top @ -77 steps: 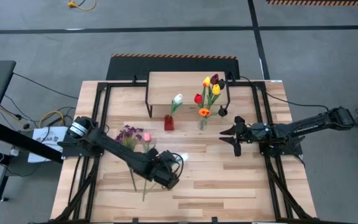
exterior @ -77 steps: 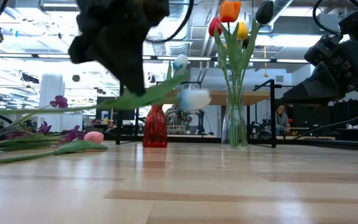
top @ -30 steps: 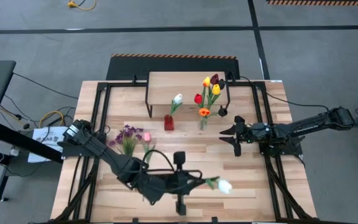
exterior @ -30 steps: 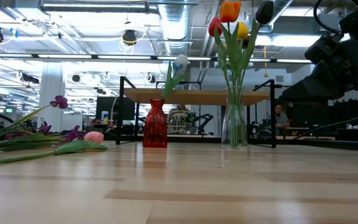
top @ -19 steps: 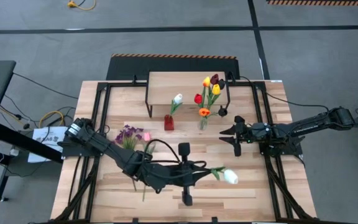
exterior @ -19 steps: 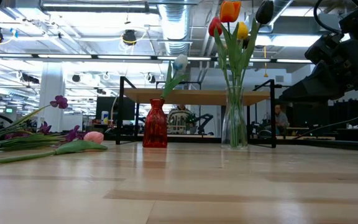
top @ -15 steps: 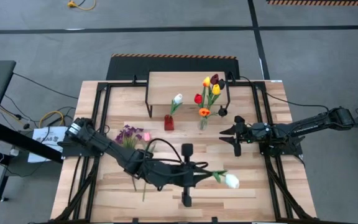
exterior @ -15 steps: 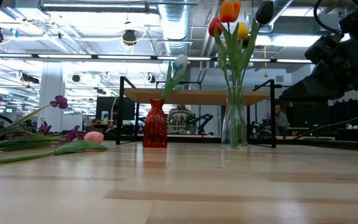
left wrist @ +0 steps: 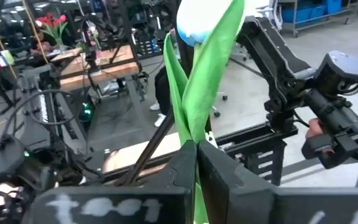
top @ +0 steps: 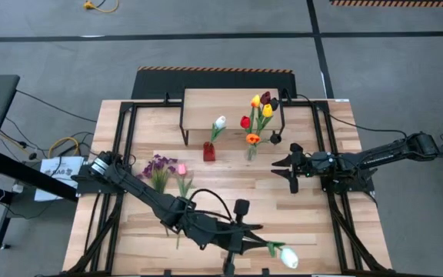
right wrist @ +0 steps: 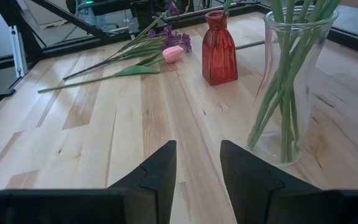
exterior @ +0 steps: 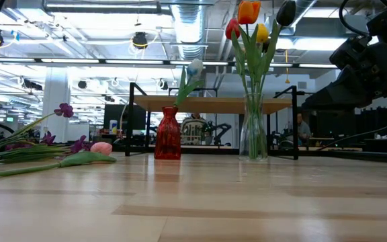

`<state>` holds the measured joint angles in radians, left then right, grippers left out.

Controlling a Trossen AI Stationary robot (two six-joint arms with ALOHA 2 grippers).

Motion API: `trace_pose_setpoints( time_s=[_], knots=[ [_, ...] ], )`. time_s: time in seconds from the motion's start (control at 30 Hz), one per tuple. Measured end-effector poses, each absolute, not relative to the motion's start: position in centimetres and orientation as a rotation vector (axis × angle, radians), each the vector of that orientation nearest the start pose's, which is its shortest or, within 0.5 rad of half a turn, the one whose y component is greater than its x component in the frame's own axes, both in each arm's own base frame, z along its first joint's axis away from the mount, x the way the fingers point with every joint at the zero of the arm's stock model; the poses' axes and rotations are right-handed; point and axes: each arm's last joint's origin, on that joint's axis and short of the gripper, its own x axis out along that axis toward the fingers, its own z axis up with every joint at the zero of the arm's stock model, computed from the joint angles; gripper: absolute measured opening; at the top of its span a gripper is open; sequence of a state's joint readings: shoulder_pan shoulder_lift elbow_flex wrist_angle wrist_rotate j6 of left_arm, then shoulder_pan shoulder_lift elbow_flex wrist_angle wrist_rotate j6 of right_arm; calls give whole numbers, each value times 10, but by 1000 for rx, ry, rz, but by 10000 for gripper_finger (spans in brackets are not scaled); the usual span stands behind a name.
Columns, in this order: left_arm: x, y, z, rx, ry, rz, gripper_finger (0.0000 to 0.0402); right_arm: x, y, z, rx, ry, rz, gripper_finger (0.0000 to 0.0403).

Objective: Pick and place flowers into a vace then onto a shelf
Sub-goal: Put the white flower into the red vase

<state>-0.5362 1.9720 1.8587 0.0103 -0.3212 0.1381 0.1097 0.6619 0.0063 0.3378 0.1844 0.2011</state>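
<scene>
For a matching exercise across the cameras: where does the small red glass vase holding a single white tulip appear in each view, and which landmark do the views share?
High view: the small red glass vase stands at table centre, in front of the low wood-topped shelf.
Low view: left of centre, upright.
Left wrist view: not in it.
Right wrist view: far side of the table, by the pink tulip.
Shared landmark: the clear glass vase of tulips, beside it.

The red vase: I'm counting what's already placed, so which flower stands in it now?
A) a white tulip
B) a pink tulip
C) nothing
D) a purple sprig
A: in the high view a single white tulip rises from the red vase, while the pink tulip and purple sprigs lie flat on the table.
</scene>
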Motion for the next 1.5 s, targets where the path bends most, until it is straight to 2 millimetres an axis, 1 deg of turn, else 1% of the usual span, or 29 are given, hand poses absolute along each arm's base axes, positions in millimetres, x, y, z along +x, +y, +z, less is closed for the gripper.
trace_pose_setpoints(
  time_s=[0.07,0.13,0.17,0.23,0.33,0.47,0.53,0.6,0.7,0.8,0.93,1.1,1.23,1.33,1.5],
  knots=[
    [406,-230,370,193,71,-215,0,134,9,134,153,305,-105,118],
    [395,-223,373,234,93,-197,0,134,9,134,153,301,-105,118],
    [390,-216,376,234,85,-186,0,134,9,135,154,297,-105,118],
    [369,-197,385,219,54,-153,0,134,9,135,155,292,-104,118],
    [335,-160,384,138,-57,-146,0,134,9,135,155,290,-104,118],
    [285,-118,353,44,-204,-147,0,134,9,135,156,290,-104,118],
    [265,-102,337,15,-271,-131,0,134,9,135,156,289,-105,118],
    [249,-90,322,3,-325,-107,0,134,9,136,154,288,-105,118],
    [234,-79,309,16,-380,-86,0,134,9,136,132,284,-104,118],
    [232,-72,304,54,-382,-61,0,134,9,136,128,277,-124,118],
    [239,-59,299,99,-335,33,1,134,8,137,124,271,-153,118],
    [246,-40,294,98,-285,109,5,134,8,137,124,271,-152,118],
    [248,-23,288,69,-232,258,2,134,8,137,123,271,-152,118],
    [254,-15,282,85,-217,313,2,134,8,137,121,271,-152,118],
    [269,-3,272,112,-280,348,1,134,8,137,107,270,-150,118]
  ],
)
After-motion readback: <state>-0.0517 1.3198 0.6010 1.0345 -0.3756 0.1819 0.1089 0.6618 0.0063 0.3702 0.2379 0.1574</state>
